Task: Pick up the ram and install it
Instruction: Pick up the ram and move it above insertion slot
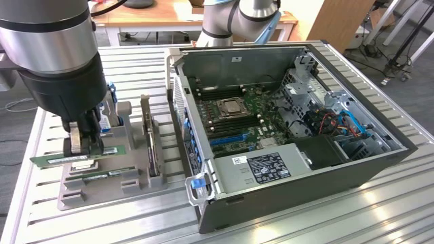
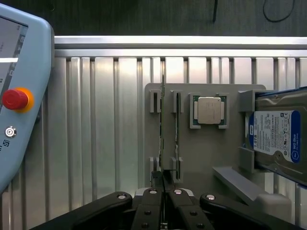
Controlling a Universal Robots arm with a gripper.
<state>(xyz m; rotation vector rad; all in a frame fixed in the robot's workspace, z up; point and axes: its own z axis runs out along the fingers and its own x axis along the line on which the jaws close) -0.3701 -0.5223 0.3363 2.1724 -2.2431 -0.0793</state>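
While hanging low over the holder, gripper: clenched on the ram, fingers pressed against both flat faces near the stick's middle.
Ram: green, lying level on its long edge above the outermost slot of the gray holder, one end jutting past the holder's edge toward the exterior view's left; lower edge well clear of the slot.
Ram from the wrist: seen edge-on as a thin dark line running straight out from between the gripper fingertips.
Second memory stick: seated in the neighbouring slot, just beside the held one (parallel to it, also edge-on from the wrist).
Holder, other pockets: loose silver processor in a square recess; hard drive with blue-white label propped at the far side.
Computer case: open, on its side, to the exterior view's right of the holder; motherboard exposed, power supply near the front.
Desk: ribbed aluminium, carrying holder and case.
Teach pendant: at the desk's edge, red stop button facing up.
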